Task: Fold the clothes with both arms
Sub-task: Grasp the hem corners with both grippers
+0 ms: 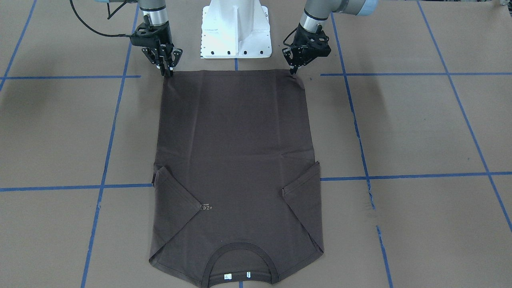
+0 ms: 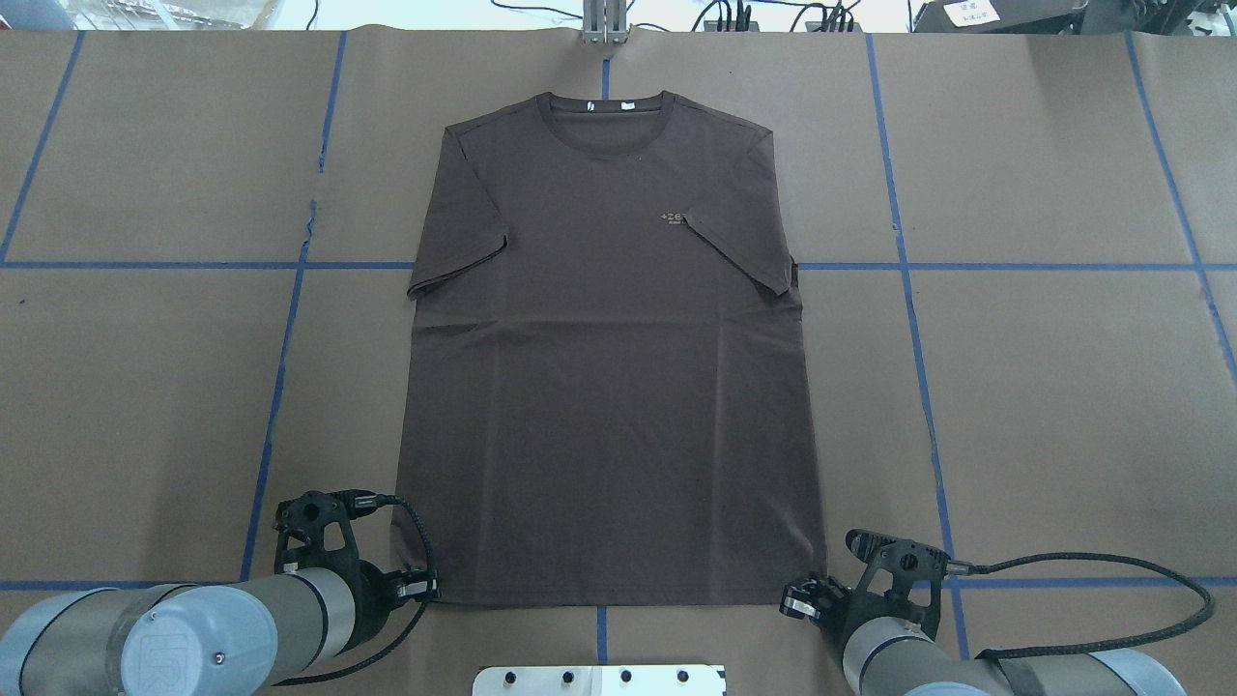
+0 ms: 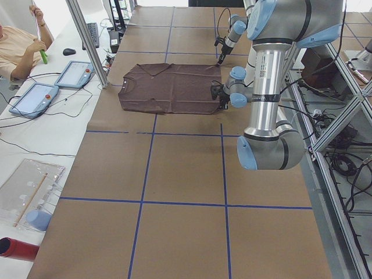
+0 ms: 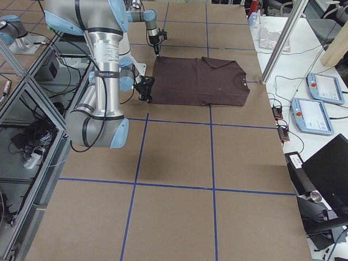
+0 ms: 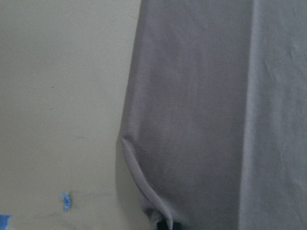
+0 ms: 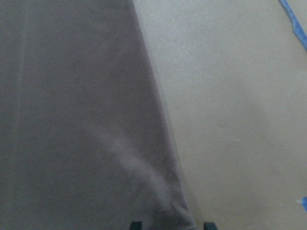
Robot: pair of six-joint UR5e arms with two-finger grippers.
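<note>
The dark brown T-shirt [image 1: 236, 140] lies flat on the brown paper, front up, with both sleeves folded inward and the collar [image 2: 604, 104] at the far side from the robot. My left gripper [image 1: 295, 72] is at the hem's left corner. In the left wrist view [image 5: 165, 225] it is shut on a puckered pinch of the hem. My right gripper [image 1: 166, 73] is at the hem's other corner. In the right wrist view [image 6: 172, 225] its two fingertips [image 6: 136, 224] stand apart, with the corner of the cloth between them.
The white pedestal base [image 1: 236, 32] stands just behind the hem, between the arms. Blue tape lines [image 2: 280, 387] grid the paper. An operator [image 3: 17, 46] and tablets [image 3: 35, 96] are past the table's far edge, by a metal post [image 3: 87, 40].
</note>
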